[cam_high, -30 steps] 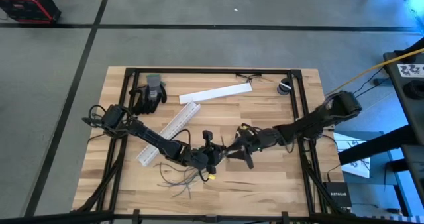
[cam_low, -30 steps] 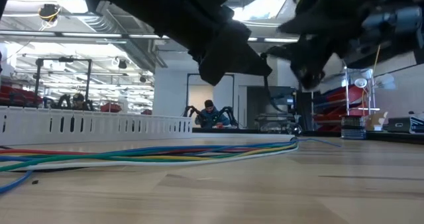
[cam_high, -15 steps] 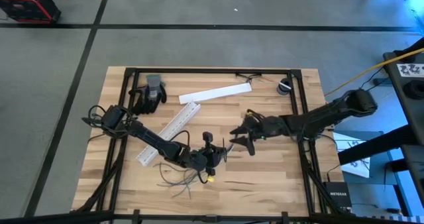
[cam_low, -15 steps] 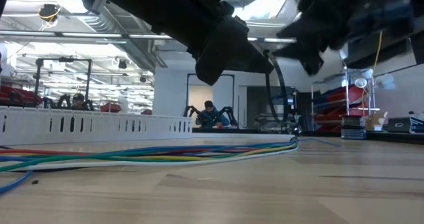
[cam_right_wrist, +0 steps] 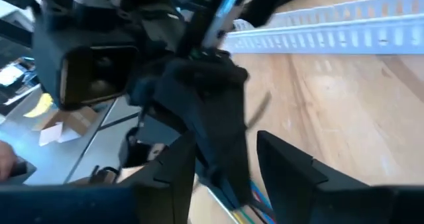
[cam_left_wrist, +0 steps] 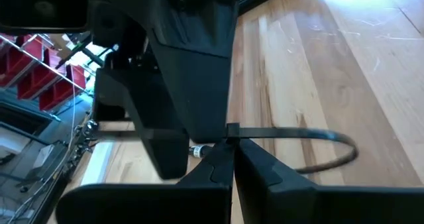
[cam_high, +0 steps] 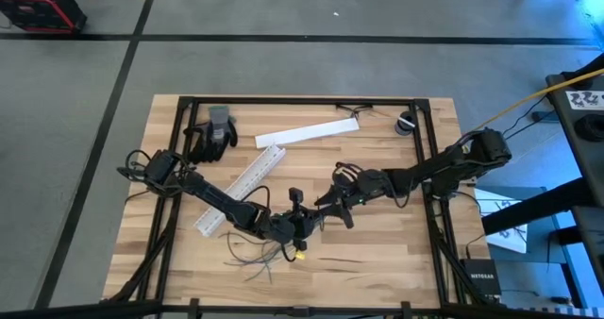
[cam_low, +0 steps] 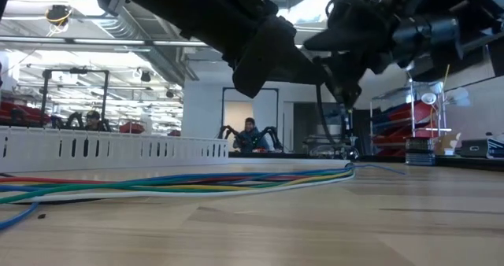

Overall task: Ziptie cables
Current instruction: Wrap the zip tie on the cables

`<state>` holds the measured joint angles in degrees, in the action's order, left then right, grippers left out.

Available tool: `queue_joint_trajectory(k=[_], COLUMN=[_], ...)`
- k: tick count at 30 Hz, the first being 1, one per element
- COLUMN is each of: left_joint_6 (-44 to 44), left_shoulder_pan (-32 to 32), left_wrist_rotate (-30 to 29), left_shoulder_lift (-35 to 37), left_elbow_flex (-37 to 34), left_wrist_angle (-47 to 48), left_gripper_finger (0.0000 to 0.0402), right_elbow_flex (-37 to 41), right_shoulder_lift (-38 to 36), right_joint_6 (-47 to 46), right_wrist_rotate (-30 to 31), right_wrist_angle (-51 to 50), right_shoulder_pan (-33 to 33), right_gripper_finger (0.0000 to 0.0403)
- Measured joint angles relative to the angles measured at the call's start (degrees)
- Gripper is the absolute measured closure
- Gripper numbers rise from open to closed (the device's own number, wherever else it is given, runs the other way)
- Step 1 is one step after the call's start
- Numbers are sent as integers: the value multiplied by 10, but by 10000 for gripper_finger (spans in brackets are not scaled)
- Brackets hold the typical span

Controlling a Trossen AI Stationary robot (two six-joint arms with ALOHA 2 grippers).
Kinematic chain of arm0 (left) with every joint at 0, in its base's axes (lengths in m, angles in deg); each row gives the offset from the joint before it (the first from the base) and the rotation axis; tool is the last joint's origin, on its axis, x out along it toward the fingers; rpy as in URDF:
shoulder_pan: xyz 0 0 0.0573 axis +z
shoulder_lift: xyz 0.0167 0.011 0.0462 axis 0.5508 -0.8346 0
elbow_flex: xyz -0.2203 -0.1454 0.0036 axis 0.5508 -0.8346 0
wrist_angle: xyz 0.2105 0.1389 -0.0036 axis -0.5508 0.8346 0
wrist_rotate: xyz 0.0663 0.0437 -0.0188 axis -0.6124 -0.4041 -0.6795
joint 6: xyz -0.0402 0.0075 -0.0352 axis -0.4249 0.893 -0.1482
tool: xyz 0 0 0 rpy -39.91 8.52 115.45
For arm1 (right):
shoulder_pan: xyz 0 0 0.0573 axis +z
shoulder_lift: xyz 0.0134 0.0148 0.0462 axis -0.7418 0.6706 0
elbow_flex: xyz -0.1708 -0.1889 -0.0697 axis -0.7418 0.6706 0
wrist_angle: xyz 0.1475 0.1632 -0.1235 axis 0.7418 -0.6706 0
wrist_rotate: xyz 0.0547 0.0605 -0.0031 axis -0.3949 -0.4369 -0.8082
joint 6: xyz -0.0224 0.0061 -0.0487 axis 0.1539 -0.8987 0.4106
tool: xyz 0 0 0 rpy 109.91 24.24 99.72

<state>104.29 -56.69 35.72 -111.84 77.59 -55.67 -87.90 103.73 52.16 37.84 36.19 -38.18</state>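
Left pincer (cam_left_wrist: 232, 159) shut on looped black zip tie (cam_left_wrist: 311, 135) above wooden table (cam_left_wrist: 344, 65)

A light wooden slatted table (cam_high: 377, 253) with a black metal frame carries everything. On it lie a long white slotted plastic channel (cam_high: 242, 188) set diagonally, a flat white strip (cam_high: 308, 132) near the far edge, a dark glove (cam_high: 209, 136), a small round dark object (cam_high: 405, 123), and thin multicoloured cables (cam_high: 253, 255) strewn left of centre.

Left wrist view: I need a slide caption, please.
Left gripper, shut, pinches a black zip tie looped above the wooden table.
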Motion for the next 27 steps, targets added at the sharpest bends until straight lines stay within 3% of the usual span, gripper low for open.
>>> queue_joint_trajectory(k=[5,11,19,27], left_joint_6=[3,1,-6,-6], left_shoulder_pan=[0,0,0,0], left_wrist_rotate=[0,1,-4,-1], left_shoulder_lift=[0,0,0,0], left_elbow_flex=[0,-1,0,0], left_wrist_angle=[1,9,10,17], left_gripper_finger=[401,401,401,401], right_elbow_flex=[-17,-23,-22,-95], right_shoulder_lift=[3,1,-32,-96], right_joint_6=[5,44,95,197], right_wrist_rotate=[-2,-6,18,86], right_wrist_angle=[-3,-47,-78,-289], right_shoulder_pan=[0,0,0,0], right_gripper_finger=[287,392,401,402])
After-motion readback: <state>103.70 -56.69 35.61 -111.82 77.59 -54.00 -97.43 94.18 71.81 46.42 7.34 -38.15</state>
